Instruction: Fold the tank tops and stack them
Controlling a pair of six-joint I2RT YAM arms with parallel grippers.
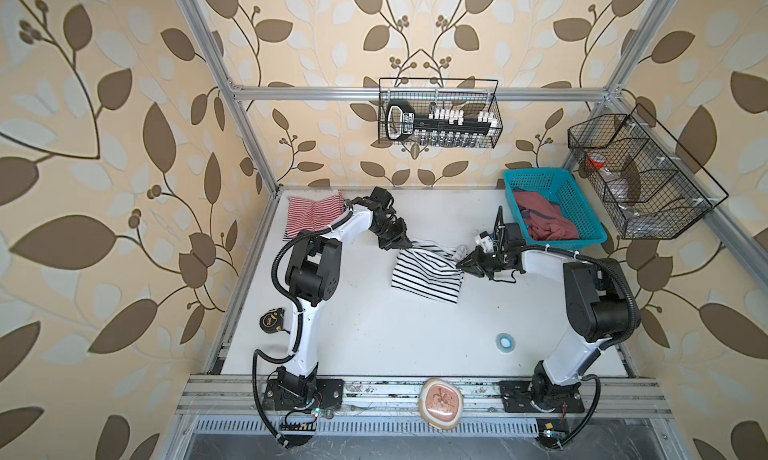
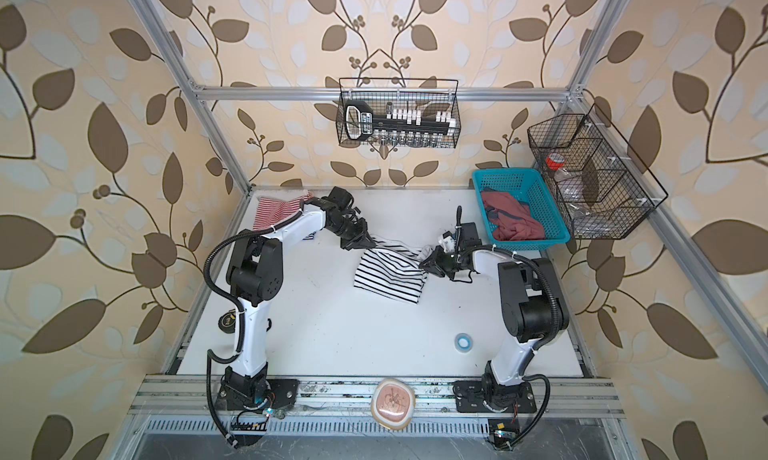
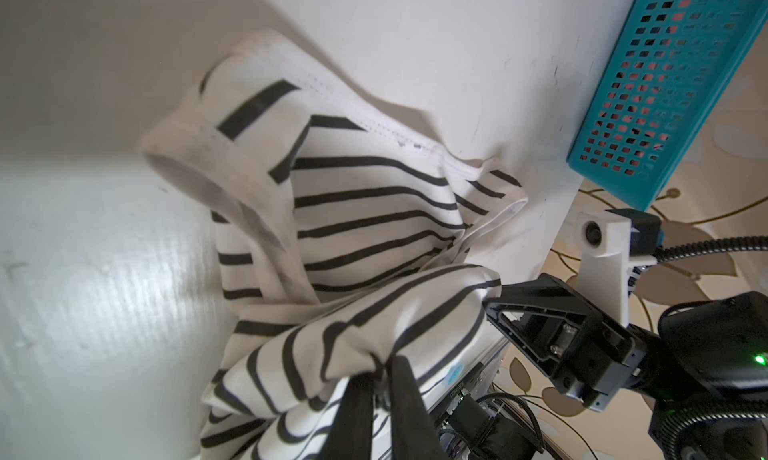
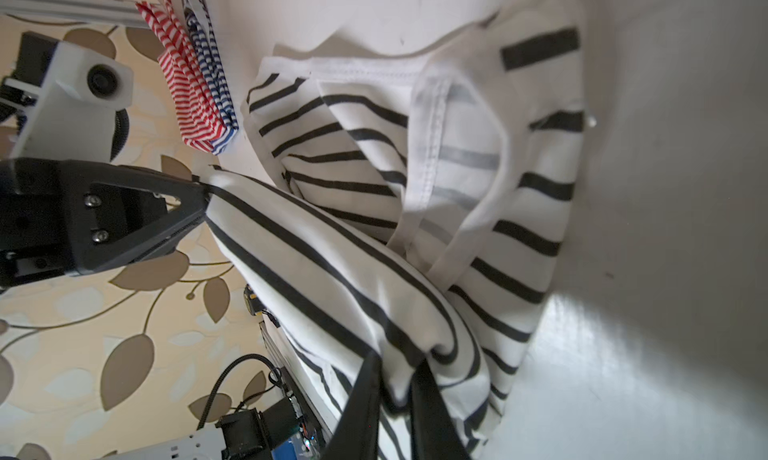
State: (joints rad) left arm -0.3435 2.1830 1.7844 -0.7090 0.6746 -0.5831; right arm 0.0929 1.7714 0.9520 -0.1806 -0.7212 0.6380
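Folding: black-striped top (image 1: 428, 277), just left of the basket (image 1: 573, 238), edge raised
Left gripper (image 1: 408, 246): pinching its corner farther from the basket
Right gripper (image 1: 460, 265): clamped on its basket-side corner
Handling: light, limp, sags between grips; hold hem corners, keep it taut
Others: red top (image 1: 548, 220) in basket; red-striped top (image 1: 313, 217) well left of it

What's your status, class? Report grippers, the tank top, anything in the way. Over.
Left gripper and right gripper each pinch the black-striped top, one edge raised. Red-striped top lies far left. Nothing blocking.
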